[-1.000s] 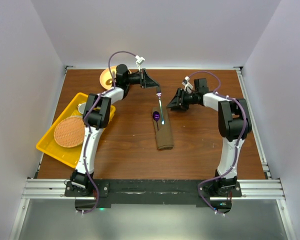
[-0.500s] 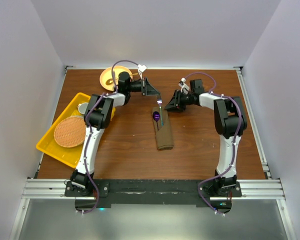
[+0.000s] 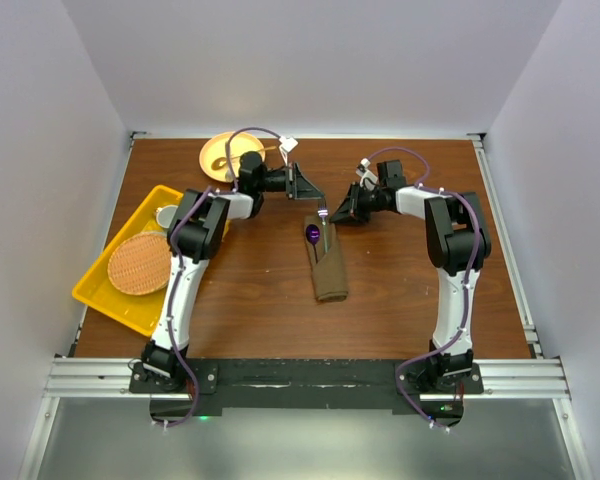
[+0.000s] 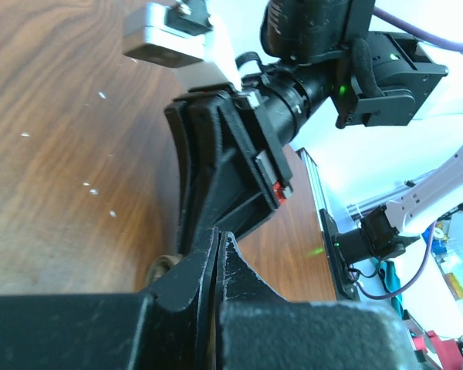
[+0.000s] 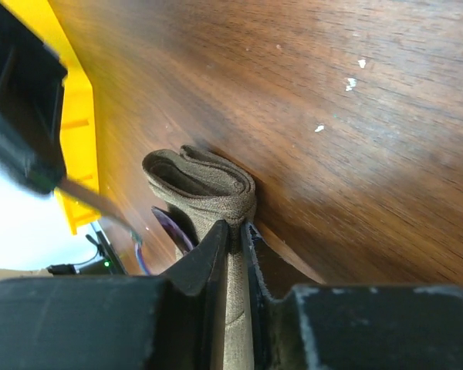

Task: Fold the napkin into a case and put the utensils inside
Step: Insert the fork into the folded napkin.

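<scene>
Brown wooden table boxed in by plain white walls.

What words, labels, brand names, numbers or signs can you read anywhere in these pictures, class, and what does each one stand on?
None can be read.
The yellow tray, plate, woven mat, cloth case and wooden table are plain.
A red patch on the right gripper, seen from the left wrist, is too small to tell whether it carries any text.

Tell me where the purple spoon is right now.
Top view: the purple spoon sits mid-table, its bowl poking from the far open end of the olive case, beside the right gripper.
</scene>
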Tool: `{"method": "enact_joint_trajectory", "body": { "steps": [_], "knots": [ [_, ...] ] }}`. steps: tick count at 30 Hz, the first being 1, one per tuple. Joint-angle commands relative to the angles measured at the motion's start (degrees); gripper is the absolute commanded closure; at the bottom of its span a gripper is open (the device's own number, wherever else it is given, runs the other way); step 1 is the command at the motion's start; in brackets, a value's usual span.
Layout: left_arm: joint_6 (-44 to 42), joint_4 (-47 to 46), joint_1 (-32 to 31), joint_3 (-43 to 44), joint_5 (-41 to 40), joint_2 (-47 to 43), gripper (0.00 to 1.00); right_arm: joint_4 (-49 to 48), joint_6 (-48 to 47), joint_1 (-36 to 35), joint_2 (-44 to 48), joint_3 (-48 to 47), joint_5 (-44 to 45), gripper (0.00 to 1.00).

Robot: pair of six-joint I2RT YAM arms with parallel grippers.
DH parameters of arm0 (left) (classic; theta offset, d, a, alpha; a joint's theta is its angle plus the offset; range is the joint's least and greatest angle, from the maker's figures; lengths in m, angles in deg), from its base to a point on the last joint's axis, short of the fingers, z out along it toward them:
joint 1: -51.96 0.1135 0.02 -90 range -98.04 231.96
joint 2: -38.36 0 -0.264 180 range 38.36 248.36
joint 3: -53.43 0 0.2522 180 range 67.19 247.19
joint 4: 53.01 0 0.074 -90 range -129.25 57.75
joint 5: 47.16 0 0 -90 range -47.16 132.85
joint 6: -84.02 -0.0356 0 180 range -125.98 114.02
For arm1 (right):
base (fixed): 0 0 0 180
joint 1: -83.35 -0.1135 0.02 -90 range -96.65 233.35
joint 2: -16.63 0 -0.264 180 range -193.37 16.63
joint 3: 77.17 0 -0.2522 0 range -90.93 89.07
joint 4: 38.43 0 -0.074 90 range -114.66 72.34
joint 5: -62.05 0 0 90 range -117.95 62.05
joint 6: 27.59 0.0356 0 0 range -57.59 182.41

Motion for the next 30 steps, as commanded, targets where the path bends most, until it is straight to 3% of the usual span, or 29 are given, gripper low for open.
{"method": "enact_joint_trajectory", "body": {
  "steps": [1, 4, 30],
  "knots": [
    [1.2, -4.4, -0.8, -2.5, -0.8, -5.0, 1.00, -1.2, 0.5, -0.4, -0.3, -1.7, 1.4, 0.94],
    [1.1, -4.5, -0.8, -3.8, -1.5, -5.4, 1.00, -1.9, 1.5, -0.4, -0.2, -1.4, 1.1, 1.00],
    [-0.5, -3.5, -3.8, -14.3, -4.4, -10.8, 1.00, -2.4, 2.9, -0.4, 1.4, -0.1, 1.2, 1.00]
  ]
}}
